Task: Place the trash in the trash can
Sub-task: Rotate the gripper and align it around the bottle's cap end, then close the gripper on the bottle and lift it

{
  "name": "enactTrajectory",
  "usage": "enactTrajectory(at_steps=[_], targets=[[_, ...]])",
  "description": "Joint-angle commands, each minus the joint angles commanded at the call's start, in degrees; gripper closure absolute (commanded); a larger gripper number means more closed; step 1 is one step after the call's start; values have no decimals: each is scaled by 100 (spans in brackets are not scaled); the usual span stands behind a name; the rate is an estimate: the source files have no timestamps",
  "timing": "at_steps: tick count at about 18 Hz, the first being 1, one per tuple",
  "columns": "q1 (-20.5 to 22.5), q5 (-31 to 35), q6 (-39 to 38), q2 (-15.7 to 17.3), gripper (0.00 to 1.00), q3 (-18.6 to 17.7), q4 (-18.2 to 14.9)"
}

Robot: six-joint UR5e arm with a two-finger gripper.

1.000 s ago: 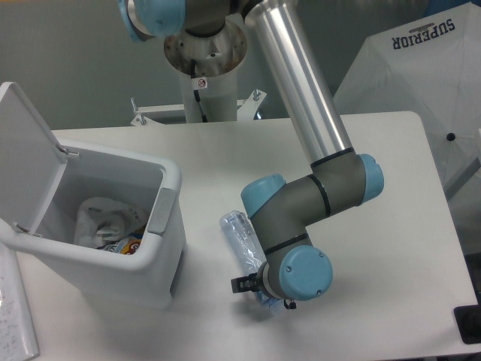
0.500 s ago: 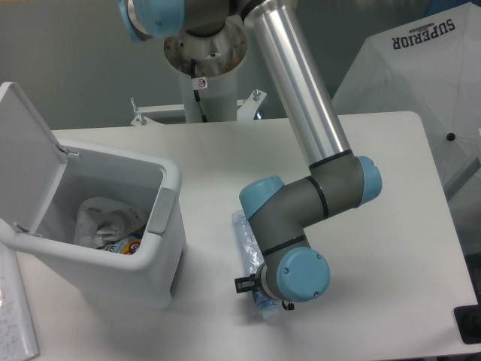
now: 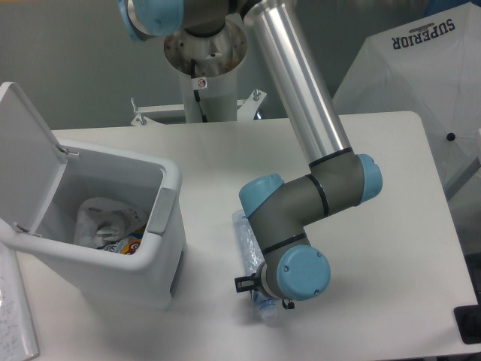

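Note:
The crushed clear plastic bottle (image 3: pixel 246 242) lies on the white table, pointing away from me, and its near end is under my wrist. My gripper (image 3: pixel 252 289) points down onto that near end. The blue wrist joint hides the fingers, so I cannot tell whether they grip the bottle. The crumpled white wrapper (image 3: pixel 104 219) lies inside the trash can (image 3: pixel 170 226), a white bin at the left with its lid (image 3: pixel 26 154) standing open.
A colourful scrap (image 3: pixel 128 245) lies in the bin beside the wrapper. The arm's base column (image 3: pixel 204 83) stands at the table's far edge. A white cover marked SUPERIOR (image 3: pixel 421 68) is at the right. Paper (image 3: pixel 13 316) lies at the near left.
One second ago the bottle lay more tilted, with its far end further left. It has swung slightly right and settled under the wrist. Nothing has moved in the last half second.

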Motion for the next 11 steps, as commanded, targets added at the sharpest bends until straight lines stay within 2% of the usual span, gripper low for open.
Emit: enactTrajectory(at_steps=[5, 11], targets=[[18, -35, 97, 254, 49, 9, 44], [18, -210, 106, 518, 49, 0, 790]])
